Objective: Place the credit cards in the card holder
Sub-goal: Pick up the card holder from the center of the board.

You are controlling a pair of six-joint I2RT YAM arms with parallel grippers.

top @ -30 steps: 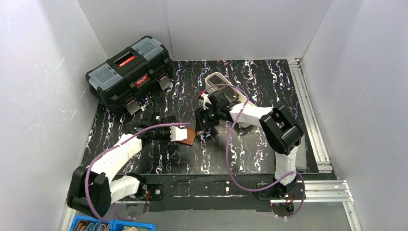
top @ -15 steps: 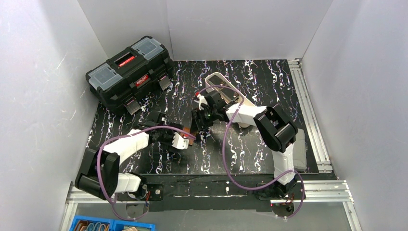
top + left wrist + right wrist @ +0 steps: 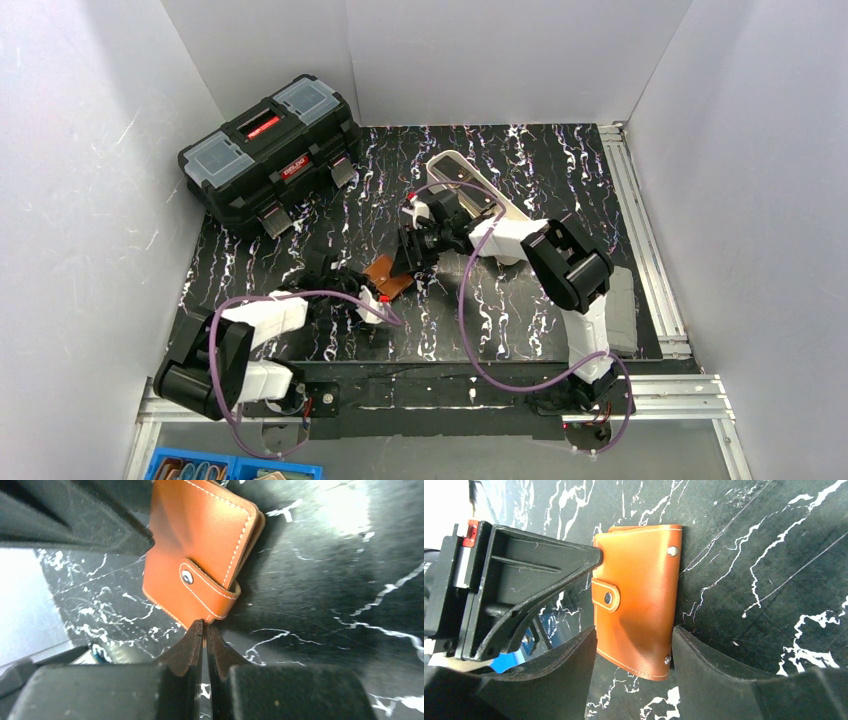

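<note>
Step in hand, by my read: getting the card holder point(image 3: 636, 595) open before any card goes in. It lies about mid-table on the black marbled table point(image 3: 520, 320), folded, with its snap strap point(image 3: 207, 587) fastened. The right gripper point(image 3: 634, 632) comes at it from the far right and straddles it, jaws part-way apart, one pad against each long edge, so it looks pinched across its width. The left gripper point(image 3: 204, 629) sits at the near-left side with its fingers closed on the holder's thin edge, tips right at the strap end of the holder. Next, I'd judge, the left needs to pop the snap while the right holds the holder steady; a slip would just shove it along. The credit cards I cannot find in any view. They may be in the white tray point(image 3: 455, 170) beyond the right arm, but the arm covers much of it. The black toolbox point(image 3: 270, 150) sits far left, well apart
</note>
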